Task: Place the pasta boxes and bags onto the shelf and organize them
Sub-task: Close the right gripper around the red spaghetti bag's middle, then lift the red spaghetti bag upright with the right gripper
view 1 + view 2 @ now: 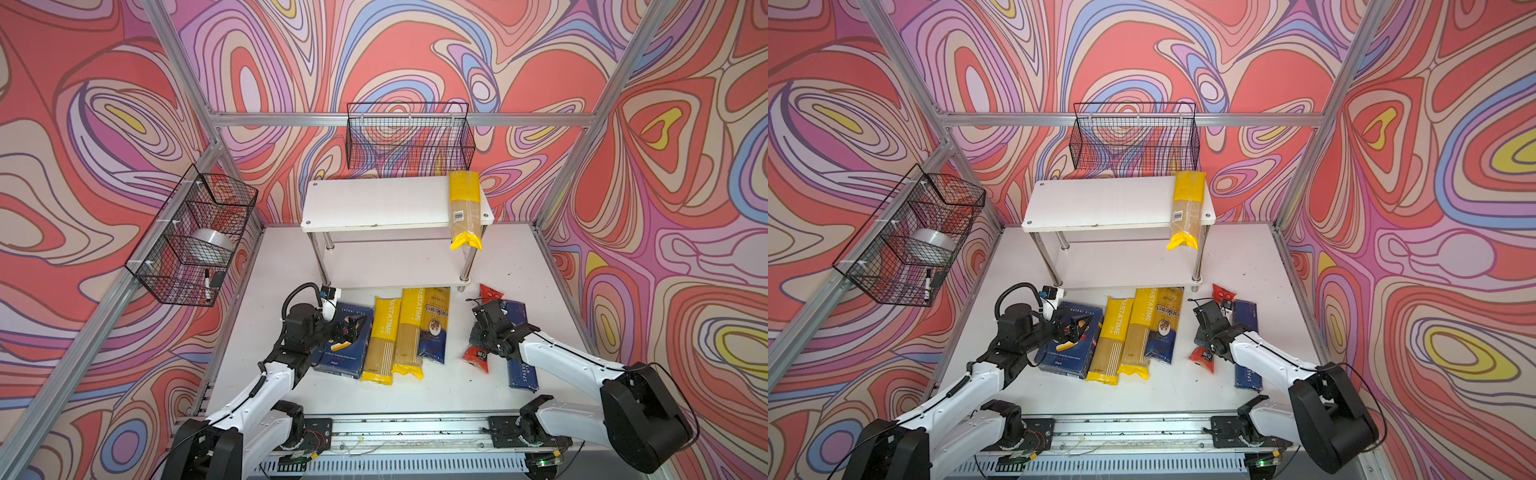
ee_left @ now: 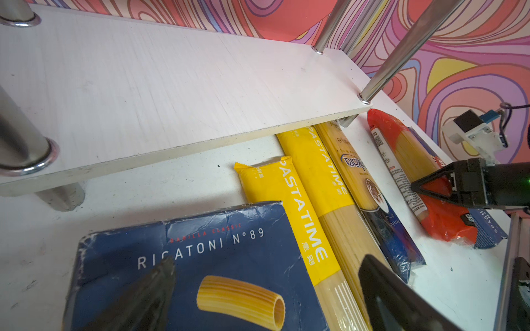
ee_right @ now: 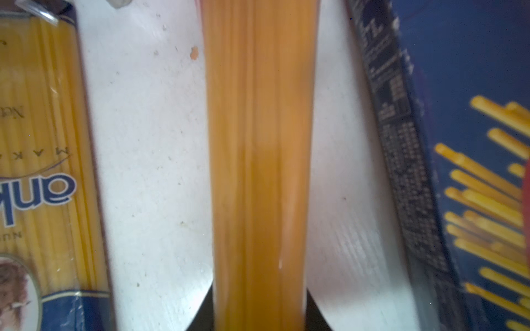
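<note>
Swirling pink, red and lilac walls close in a white table (image 1: 519, 257), and at its back we see the shelf (image 1: 374, 203), two white boards on chrome legs. Two black wire baskets hang on the walls, one behind the shelf (image 1: 409, 137) and one at the left (image 1: 195, 237).

On the table in front of the shelf, the rigatoni box (image 1: 332, 357) lies flat at the left. The spaghetti box (image 1: 521, 374) lies at the far right. Between them we count four bags. The left yellow bag (image 1: 379, 340) lies against the rigatoni box, and the right yellow bag (image 1: 409, 332) lies against it. The ankara bag (image 1: 434, 328) comes next, its top tucked under the lower board together with that of the right yellow bag. The red bag (image 1: 478, 355) lies slanted beside the spaghetti box. A third yellow bag (image 1: 464, 208) lies on the top board at its right end, hanging over the front edge.

The left gripper (image 2: 266, 301) hovers over the rigatoni box with its fingers (image 2: 149, 295) wide apart. The right gripper (image 1: 481, 332) is clamped on the red bag: in the right wrist view we see a black finger pressed against each side of the pack.
</note>
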Tool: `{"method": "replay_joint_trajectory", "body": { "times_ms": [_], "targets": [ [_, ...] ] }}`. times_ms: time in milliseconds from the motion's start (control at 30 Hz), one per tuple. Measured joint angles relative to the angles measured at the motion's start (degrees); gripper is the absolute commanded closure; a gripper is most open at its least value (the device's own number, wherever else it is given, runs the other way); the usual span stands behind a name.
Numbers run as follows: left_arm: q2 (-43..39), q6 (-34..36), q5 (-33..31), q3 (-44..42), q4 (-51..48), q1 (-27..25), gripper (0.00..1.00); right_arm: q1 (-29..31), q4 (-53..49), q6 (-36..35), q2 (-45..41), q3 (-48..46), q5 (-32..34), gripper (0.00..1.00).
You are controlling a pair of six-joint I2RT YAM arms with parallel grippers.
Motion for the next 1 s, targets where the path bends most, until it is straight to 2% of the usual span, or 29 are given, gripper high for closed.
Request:
{"method": "replay_joint_trajectory", "body": {
  "times_ms": [133, 267, 533, 1000],
  "targets": [
    [0.0, 0.0, -0.2, 0.0, 0.0, 0.0, 0.0, 0.0, -0.26, -0.5, -2.03, -1.09, -0.81, 0.89],
    [-0.02, -0.28, -0.28, 0.0, 0.0, 0.0, 0.0, 0.0, -0.94, -1.09, -4.5, -2.14, -1.77, 0.89],
    [-1.77, -1.84, -0.52, -0.28, 0.85, 0.0, 0.0, 0.0, -6.21, -2.19, -15.56, -4.26, -4.15, 1.0],
    [-1.09, -2.16, -1.49, -0.66, 1.29, 0.0, 0.0, 0.0, -15.65, -5.22, -22.16, 3.82, -1.9, 1.0]
  ]
}}
